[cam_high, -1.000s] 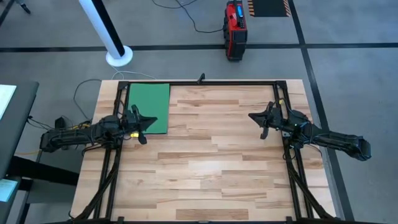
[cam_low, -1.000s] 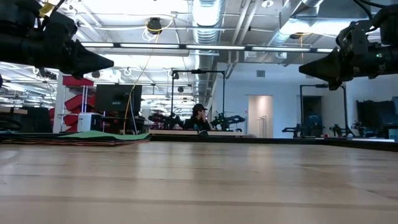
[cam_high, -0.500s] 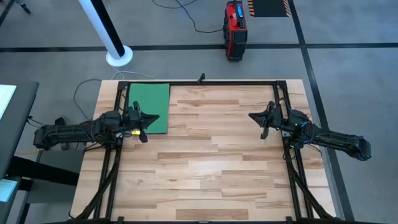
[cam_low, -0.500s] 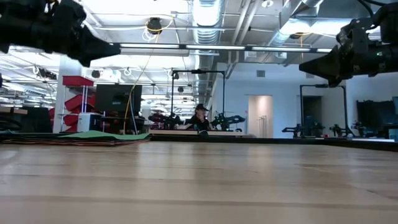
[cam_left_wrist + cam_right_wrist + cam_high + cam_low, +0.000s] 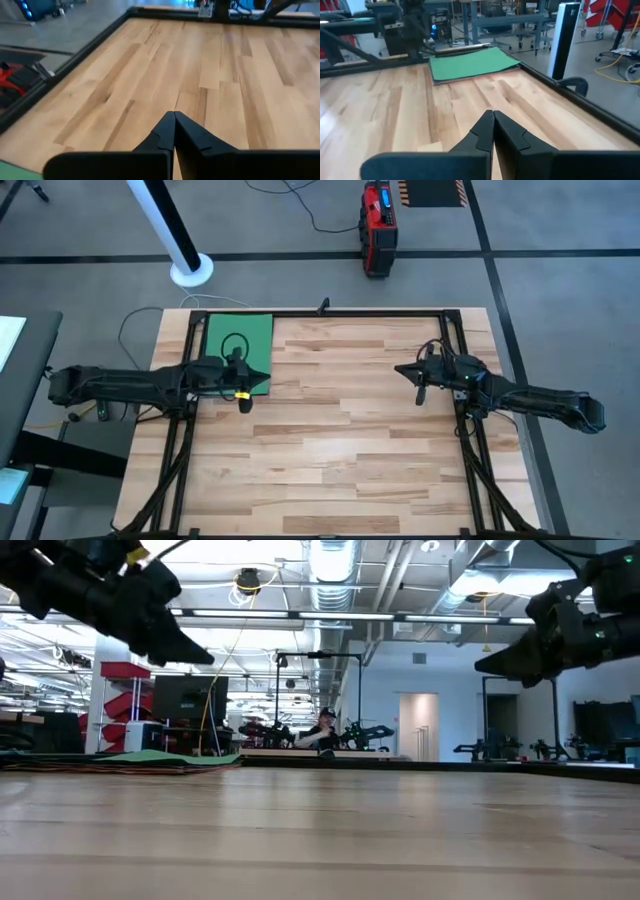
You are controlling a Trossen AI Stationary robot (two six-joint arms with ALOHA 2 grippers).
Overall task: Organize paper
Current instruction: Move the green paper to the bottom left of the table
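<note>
Green flat rectangular paper stack [image 5: 238, 346] lies beside left gripper [image 5: 244, 390], long axis running away; both grippers' jaws closed, empty; right gripper [image 5: 416, 379] well apart.

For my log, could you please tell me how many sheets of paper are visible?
1: a green sheet at the table's far left corner; it tops a thin stack, so others likely lie hidden beneath.

Paper [image 5: 238, 340] stack: only green top sheet shows from above, colours beneath hidden; left gripper [image 5: 262, 376] covers its near corner. Person [image 5: 322, 728] beyond the worktop too small to make out.
</note>
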